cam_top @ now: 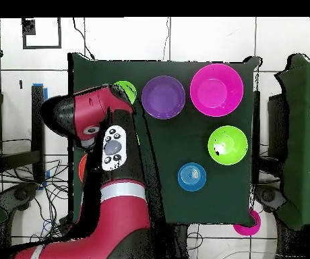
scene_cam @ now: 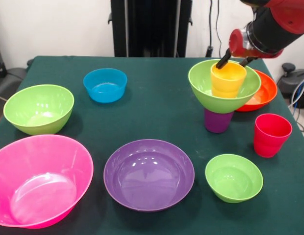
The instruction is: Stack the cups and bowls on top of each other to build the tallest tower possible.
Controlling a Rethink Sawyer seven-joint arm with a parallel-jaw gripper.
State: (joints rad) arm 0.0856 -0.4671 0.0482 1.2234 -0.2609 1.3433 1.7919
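No brand, label or readable writing appears on any cup, bowl or on the arm in either view.

In the front view the tower (scene_cam: 221, 95) stands on the green surface (scene_cam: 157, 107): a purple cup (scene_cam: 218, 121) as base, a lime green bowl (scene_cam: 203, 88) on it, and a yellow-orange cup (scene_cam: 227, 80) upright inside that bowl. The pincer (scene_cam: 235, 61) sits at the yellow-orange cup's rim, its dark fingers (scene_cam: 223, 59) spread to either side (contact with the rim cannot be confirmed). An orange-red bowl (scene_cam: 262, 90) lies just behind the tower; a red cup (scene_cam: 271, 134) stands near it.

The overhead view hides the tower under the arm (cam_top: 107, 168). Both views show the blue bowl (scene_cam: 105, 84), the wide purple bowl (scene_cam: 148, 174) and the hot pink bowl (scene_cam: 39, 178).
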